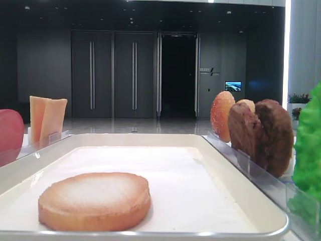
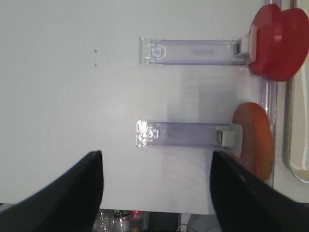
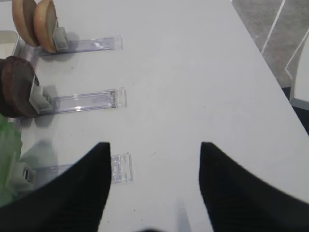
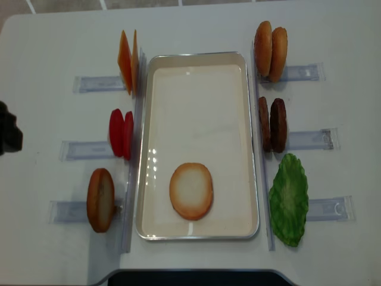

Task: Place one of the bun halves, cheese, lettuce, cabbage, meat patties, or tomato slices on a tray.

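Left wrist view is showing the left gripper point(image 2: 155, 193) standing apart, holding nothing; no readable writing is showing anywhere.

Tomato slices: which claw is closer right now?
Left. The left claw hovers over bare table on the tomato slices' side of the tray; the right claw is beyond the tray, by the lettuce.

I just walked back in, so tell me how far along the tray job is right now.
Looks done: one bun half lies flat in the tray, near its front end. In hand: nothing; the left tool and right tool both stand open over bare table. Left: nothing required; the cheese, tomato slices and meat patties remain racked.
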